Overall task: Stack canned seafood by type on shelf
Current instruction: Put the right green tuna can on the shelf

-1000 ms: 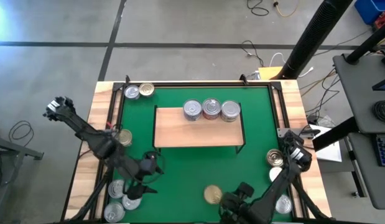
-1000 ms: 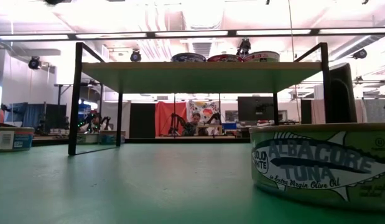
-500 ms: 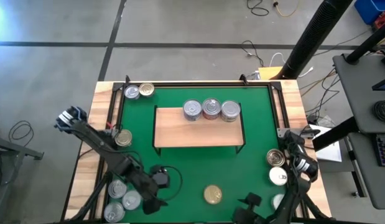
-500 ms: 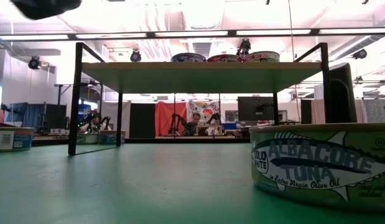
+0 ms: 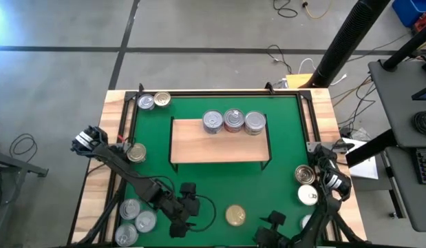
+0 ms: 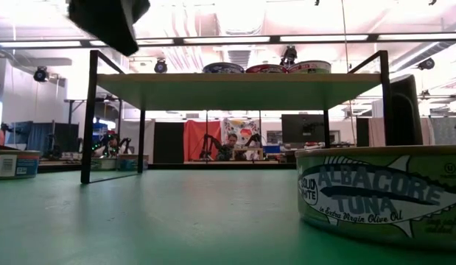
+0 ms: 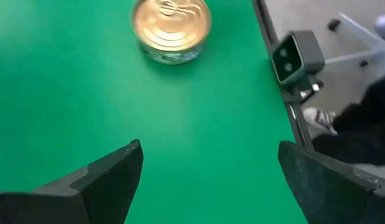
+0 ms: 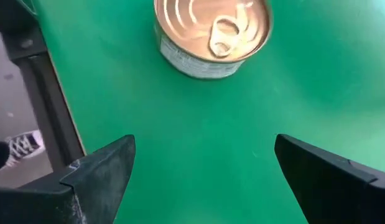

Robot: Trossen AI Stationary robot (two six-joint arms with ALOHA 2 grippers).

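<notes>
A gold-toned tin stands on the green mat near the table's near edge; it shows in the left wrist view, the right wrist view and, large, in the low view. My left gripper hovers open to its left, above the mat. My right gripper hovers open to its right. Neither touches it. The light-wood shelf stands on its black legs mid-table, with three tins in a row along its far edge.
Two tins sit at the far left corner, one at the left edge, three at the near left and three at the right edge. A small camera stands at the near edge. Bare mat lies between shelf and gold tin.
My left gripper has come down and toward the table's near right, nearing the gold tin; it now shows at the low view's upper left. My right gripper has sunk and drawn back a little from the tin toward the near edge. No tin has moved.
</notes>
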